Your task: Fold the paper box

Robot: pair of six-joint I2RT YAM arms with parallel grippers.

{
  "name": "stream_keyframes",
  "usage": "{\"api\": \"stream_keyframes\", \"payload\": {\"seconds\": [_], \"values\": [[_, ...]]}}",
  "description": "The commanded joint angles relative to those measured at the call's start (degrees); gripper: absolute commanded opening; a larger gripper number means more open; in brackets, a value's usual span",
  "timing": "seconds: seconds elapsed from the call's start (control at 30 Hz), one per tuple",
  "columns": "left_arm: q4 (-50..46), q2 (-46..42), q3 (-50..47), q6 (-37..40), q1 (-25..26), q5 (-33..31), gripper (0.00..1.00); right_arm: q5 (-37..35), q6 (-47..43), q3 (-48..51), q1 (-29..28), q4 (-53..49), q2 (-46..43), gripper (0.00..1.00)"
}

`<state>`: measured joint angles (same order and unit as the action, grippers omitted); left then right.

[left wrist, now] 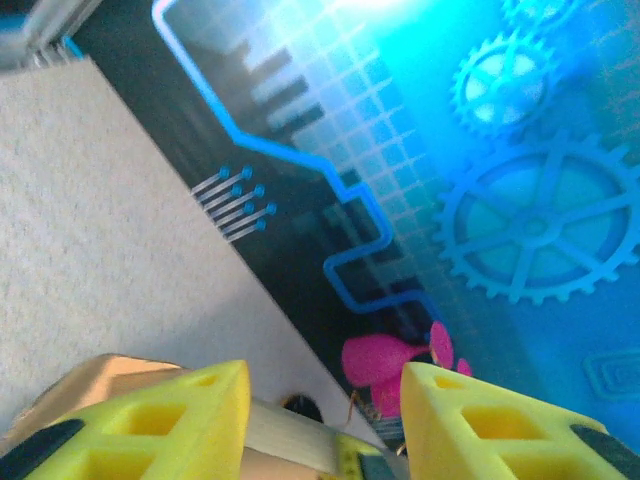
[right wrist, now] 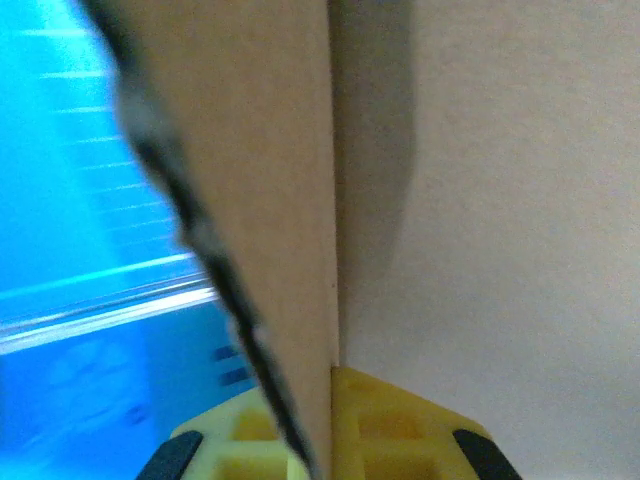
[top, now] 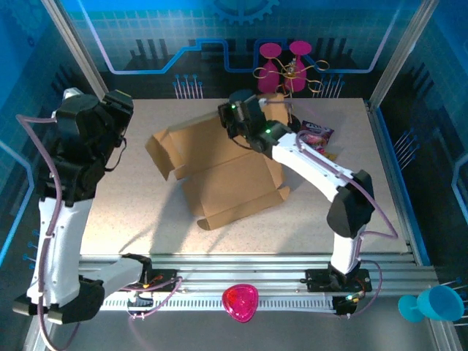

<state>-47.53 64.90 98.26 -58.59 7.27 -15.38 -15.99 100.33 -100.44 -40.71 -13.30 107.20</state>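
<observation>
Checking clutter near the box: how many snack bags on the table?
2: a purple bag right of the box, a yellow bag just nearer. The box may hide more.

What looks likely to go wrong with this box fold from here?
1. The right gripper pinches only a raised panel's thin edge of the paper box; it may slip or crease.
2. The left gripper is open, off the box, so nothing pins the sheet and it may slide.
3. The purple snack bag beside it could get pushed.
</observation>
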Motion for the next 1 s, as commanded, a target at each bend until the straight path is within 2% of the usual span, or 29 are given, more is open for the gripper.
{"api": "stream_keyframes", "payload": {"seconds": [0.0, 0.17, 0.4, 0.67, 0.97], "values": [[-3.82, 4.47, -0.41, -0.82, -3.01, 18.93, 0.43, 0.32, 1.51, -0.65, 0.30, 3.65, -2.66, 0.00], [-0.48, 8.88, -3.14, 0.44, -4.79, 23.97, 0.43, 1.23, 4.10, 2.07, 0.68, 3.75, -2.64, 0.00], [-1.63, 14.67, -2.83, 3.92, -5.25, 24.71, 0.46, 1.89, 4.75, 3.38, 1.59, 3.70, -3.24, 0.00], [-3.30, 15.71, -6.67, 6.01, -5.25, 24.30, 0.50, 3.12, 5.51, 4.69, 2.29, 4.75, -3.72, 0.00], [1.69, 16.74, -12.13, 5.18, -5.25, 28.51, 0.58, 3.88, 6.28, 5.92, 2.39, 5.69, -3.94, 0.00]]}}
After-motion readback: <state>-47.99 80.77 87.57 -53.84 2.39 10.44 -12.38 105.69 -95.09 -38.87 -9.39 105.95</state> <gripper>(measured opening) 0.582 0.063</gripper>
